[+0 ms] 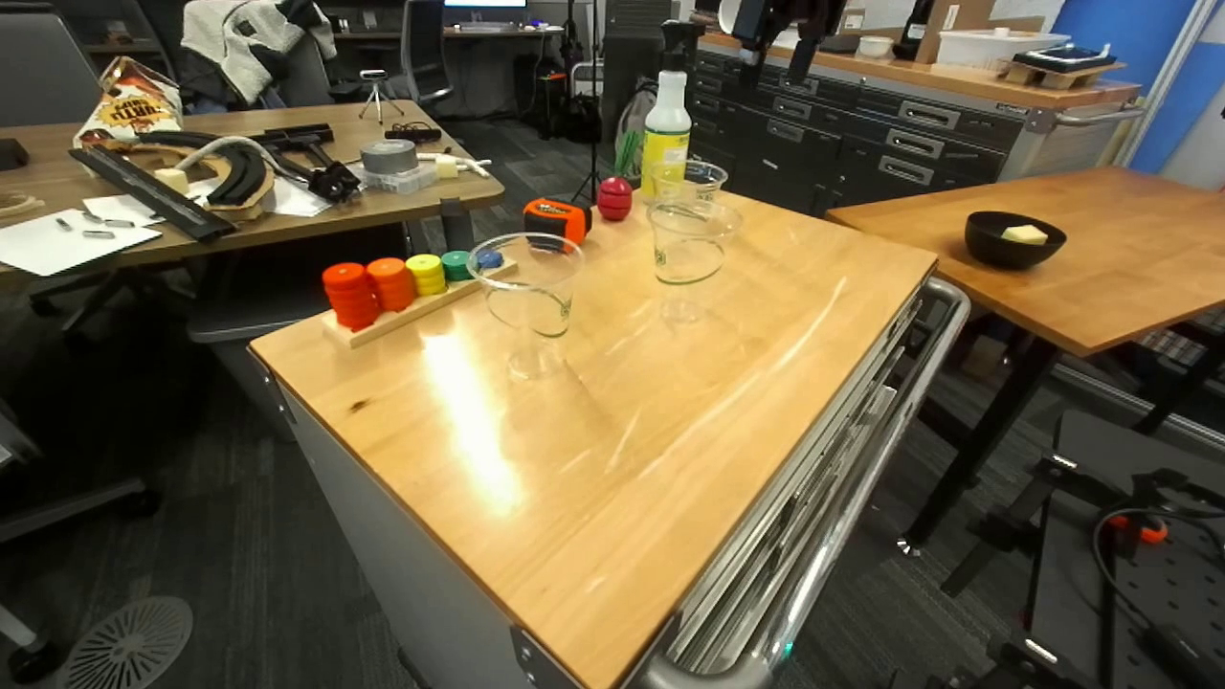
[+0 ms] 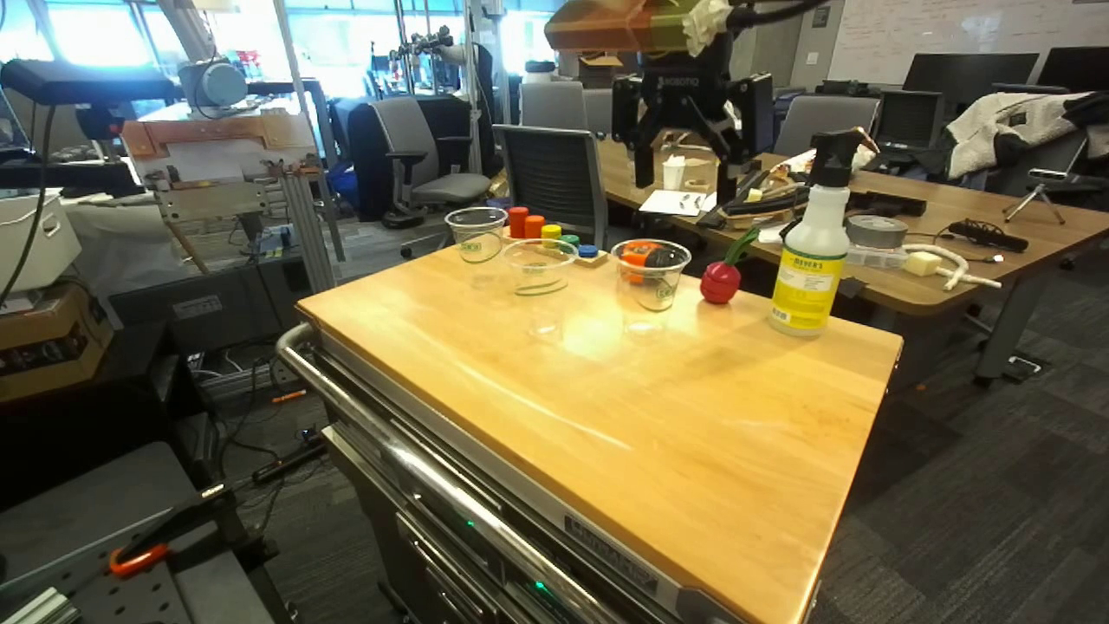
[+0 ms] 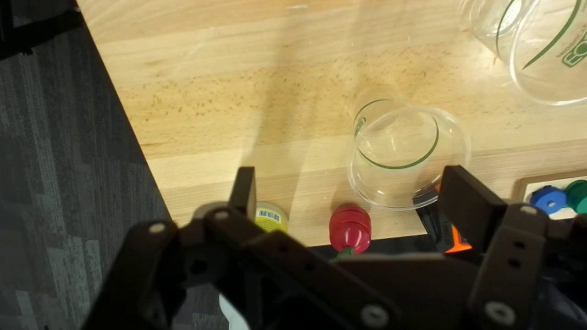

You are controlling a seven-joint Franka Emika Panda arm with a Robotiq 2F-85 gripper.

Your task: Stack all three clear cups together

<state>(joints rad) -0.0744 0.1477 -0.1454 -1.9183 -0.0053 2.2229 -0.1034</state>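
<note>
Standing on the worktop [image 1: 612, 536]: three clear cups [image 1: 531, 308], upright, mouths up, each apart from the others.
Left cup [image 2: 475, 251]: leftmost in an exterior view, near the wooden board [image 1: 418, 305] with its discs [image 1: 428, 273] in red, orange, yellow, green and blue.
Middle cup [image 2: 542, 288]: between the other two in that view; only partly inside the wrist view, cut by the picture's edge at upper right.
Right cup [image 2: 654, 293]: near the red ball [image 2: 720, 283] and the orange-and-black tape measure [image 1: 558, 222]; almost whole in the wrist view, its rim overlapping the tape measure by line of sight.
Gripper [image 2: 684, 176]: raised well above the cups, fingers [image 2: 643, 167] pointing down and spread wide apart, nothing held.
Bottle [image 2: 806, 273]: upright near the worktop edge, yellow label, black spray head; on the far side of the red ball from the right cup.
Bowl [image 1: 995, 255]: black, on a neighbouring table [image 1: 1120, 239], holding a pale yellow block [image 1: 1024, 233].
Desk [image 1: 57, 151]: carries a grey roll of tape [image 1: 389, 157] and a small tripod [image 1: 377, 94] in both exterior views.
</note>
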